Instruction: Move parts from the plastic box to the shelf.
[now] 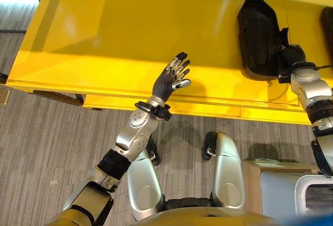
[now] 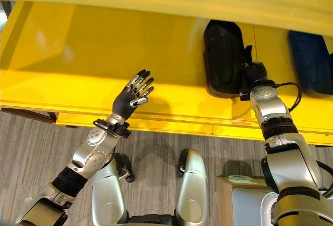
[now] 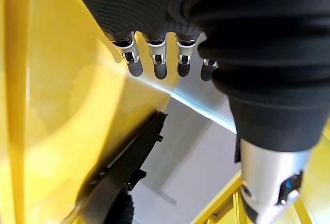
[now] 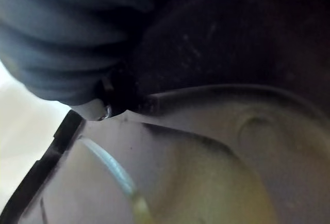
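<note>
One black part on yellow shelf, mid-placement by the look of it; second dark part further along from it. Left of black part: left hand hovering over shelf front edge, fingers straight, empty. Right hand against part's near-right side; fingers hidden, grip unclear. Plastic box below shelf, contents unreadable.

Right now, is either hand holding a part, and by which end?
The left hand is open over the shelf, holding nothing. The right hand is against the near end of the black part; its grip cannot be told.
</note>
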You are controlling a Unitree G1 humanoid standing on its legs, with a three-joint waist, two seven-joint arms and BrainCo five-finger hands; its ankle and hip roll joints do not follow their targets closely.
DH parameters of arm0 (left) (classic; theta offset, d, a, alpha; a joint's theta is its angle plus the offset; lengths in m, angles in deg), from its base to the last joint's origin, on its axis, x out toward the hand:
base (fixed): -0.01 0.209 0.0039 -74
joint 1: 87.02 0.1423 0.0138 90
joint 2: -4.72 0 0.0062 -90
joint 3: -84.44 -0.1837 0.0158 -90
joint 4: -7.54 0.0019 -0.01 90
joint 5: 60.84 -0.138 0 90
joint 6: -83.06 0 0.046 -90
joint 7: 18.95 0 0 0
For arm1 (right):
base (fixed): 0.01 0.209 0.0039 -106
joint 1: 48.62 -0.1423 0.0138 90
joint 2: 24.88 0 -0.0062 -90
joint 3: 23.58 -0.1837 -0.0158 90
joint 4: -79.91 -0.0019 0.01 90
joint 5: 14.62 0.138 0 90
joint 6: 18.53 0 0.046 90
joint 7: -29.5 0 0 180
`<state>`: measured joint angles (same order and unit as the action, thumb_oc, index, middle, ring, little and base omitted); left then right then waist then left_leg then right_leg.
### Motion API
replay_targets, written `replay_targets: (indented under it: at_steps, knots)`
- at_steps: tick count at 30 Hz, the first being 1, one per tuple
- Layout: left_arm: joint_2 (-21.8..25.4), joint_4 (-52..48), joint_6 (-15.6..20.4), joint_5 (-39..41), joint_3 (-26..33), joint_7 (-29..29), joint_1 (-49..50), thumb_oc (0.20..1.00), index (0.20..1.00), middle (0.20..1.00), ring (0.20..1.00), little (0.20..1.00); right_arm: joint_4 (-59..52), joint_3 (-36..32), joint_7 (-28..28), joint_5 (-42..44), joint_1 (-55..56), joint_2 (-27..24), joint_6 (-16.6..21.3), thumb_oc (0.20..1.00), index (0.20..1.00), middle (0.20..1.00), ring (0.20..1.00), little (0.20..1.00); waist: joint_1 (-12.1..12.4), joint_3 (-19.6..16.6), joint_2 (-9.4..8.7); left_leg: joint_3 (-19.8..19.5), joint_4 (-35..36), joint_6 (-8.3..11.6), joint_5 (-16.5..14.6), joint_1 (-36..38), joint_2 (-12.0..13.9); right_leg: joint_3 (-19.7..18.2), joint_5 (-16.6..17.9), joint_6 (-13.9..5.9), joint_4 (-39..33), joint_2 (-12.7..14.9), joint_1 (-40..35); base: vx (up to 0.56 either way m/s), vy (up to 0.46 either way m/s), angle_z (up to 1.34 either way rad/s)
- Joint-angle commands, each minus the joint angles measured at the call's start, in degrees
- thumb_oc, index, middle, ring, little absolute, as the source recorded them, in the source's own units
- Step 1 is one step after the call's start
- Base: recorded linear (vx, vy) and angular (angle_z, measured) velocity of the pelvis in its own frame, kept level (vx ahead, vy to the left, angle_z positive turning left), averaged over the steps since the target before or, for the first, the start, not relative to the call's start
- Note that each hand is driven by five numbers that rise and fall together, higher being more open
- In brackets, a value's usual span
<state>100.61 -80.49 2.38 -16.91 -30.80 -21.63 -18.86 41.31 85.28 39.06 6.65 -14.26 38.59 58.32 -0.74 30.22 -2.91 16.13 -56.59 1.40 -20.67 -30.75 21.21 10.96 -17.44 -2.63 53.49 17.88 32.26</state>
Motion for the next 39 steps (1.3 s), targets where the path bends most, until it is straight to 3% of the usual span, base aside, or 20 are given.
replay_targets:
  at_steps: [1, 14, 18, 31, 39]
  knots:
    - [-0.28, -1.96, 2.49, 1.18, -3.37, -2.08, -1.72, 1.000, 1.000, 1.000, 1.000, 1.000, 2.02, 1.62, 0.62, 1.48, -3.95, -2.25, 0.52, 0.200, 0.200, 0.200, 0.200, 0.200, 1.43, -1.71, 0.48, 2.45, 0.35, -2.32, -2.06, 2.00, -1.93, 5.70, -2.14, 3.01, 4.07, -0.51, -1.09, -0.01, -0.037, 0.10]
    - [0.23, -0.84, 6.28, 3.34, -5.38, -2.53, -2.16, 1.000, 1.000, 1.000, 1.000, 1.000, 9.11, 5.42, 4.15, 3.29, -12.38, -0.18, -0.19, 0.200, 0.200, 0.200, 0.200, 0.200, 2.44, -0.46, 2.91, 1.25, 2.87, -1.38, -1.04, 1.12, -3.47, 4.09, -2.26, 2.02, 4.10, 0.00, 0.88, -0.01, 0.014, 0.04]
    - [0.17, -0.84, 6.95, 3.75, -5.70, -2.55, -2.22, 1.000, 1.000, 1.000, 1.000, 1.000, 9.63, 5.78, 4.94, 2.45, -12.89, 0.17, -2.00, 0.200, 0.200, 0.200, 0.200, 0.200, 2.33, -0.46, 3.49, 1.32, 3.74, -1.16, -0.86, 1.45, -3.69, 3.80, -2.33, 1.76, 3.93, 0.35, 0.96, 0.00, 0.044, 0.01]
    - [-0.83, 0.28, 10.45, 4.91, -6.28, -1.07, -2.72, 1.000, 1.000, 1.000, 1.000, 1.000, 8.40, 5.89, 4.03, 2.03, -8.12, 2.64, -1.98, 0.200, 0.200, 0.200, 0.200, 0.200, 0.24, -0.44, 4.52, 2.81, 8.56, -0.21, 0.71, 4.41, -3.61, 2.46, -1.98, 1.19, 1.21, -0.30, -0.37, -0.02, 0.051, -0.03]
    - [-1.78, 0.83, 10.50, 4.43, -5.82, 0.01, -3.20, 1.000, 1.000, 1.000, 1.000, 1.000, 3.02, 4.52, 4.18, 2.58, -1.78, 4.57, -2.03, 0.200, 0.200, 0.200, 0.200, 0.200, -1.33, -0.45, 4.30, 4.05, 11.39, 0.21, 1.80, 6.12, -3.29, 2.24, -1.56, 0.91, -0.77, -0.85, -1.48, -0.03, 0.033, -0.06]
